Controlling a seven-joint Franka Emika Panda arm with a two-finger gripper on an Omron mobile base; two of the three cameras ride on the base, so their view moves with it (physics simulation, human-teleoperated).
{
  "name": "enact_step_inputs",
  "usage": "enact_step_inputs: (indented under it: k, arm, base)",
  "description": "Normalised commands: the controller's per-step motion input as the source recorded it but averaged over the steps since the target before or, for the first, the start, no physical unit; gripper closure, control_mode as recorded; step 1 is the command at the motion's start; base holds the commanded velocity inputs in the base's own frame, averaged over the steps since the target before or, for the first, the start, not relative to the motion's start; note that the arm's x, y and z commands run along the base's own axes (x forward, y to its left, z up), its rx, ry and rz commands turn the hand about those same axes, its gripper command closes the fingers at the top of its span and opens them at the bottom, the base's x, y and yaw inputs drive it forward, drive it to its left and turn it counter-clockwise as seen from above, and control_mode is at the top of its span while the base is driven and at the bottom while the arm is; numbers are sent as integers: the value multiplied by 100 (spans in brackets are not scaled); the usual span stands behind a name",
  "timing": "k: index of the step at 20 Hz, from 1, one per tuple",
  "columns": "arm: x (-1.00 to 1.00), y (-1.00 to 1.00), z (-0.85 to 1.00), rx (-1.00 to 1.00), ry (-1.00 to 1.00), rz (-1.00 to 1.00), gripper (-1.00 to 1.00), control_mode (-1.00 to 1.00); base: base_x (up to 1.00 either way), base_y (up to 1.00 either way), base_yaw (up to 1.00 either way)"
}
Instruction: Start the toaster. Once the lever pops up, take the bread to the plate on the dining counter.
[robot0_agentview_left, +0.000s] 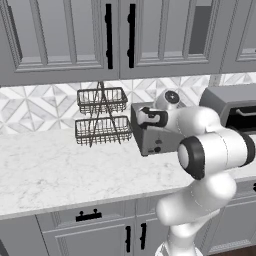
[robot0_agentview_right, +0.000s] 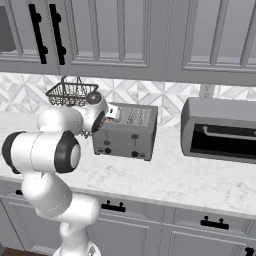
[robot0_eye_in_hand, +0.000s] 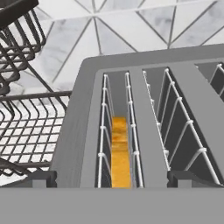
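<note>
Hand (robot0_eye_in_hand: 112, 179) hovers wide open and empty over toaster (robot0_agentview_right: 125, 131).
Bread (robot0_eye_in_hand: 119, 153) sits in slot; straddle it squarely, descend straight, pinch gently.

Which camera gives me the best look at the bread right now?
The hand view: it looks straight down into the toaster, where the bread sits low in one slot between the wire guides. The right base view shows the toaster from the front, slots too shallow to see inside; the left base view has the arm across it.
</note>
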Motion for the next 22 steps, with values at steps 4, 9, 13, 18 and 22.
enact_step_inputs:
  k: [4,9,13,18,22]
  arm:
    - [6,-5,-1,0,0,0,-100,-100]
    - [0,0,-10,0,0,0,-100,-100]
    - [0,0,-11,0,-4,0,-100,-100]
    - [0,0,0,0,-6,-1,-100,-100]
    - [-4,0,0,0,0,-1,-100,-100]
  base:
    - [0,0,0]
    - [0,0,0]
    - [0,0,0]
    - [0,0,0]
    - [0,0,0]
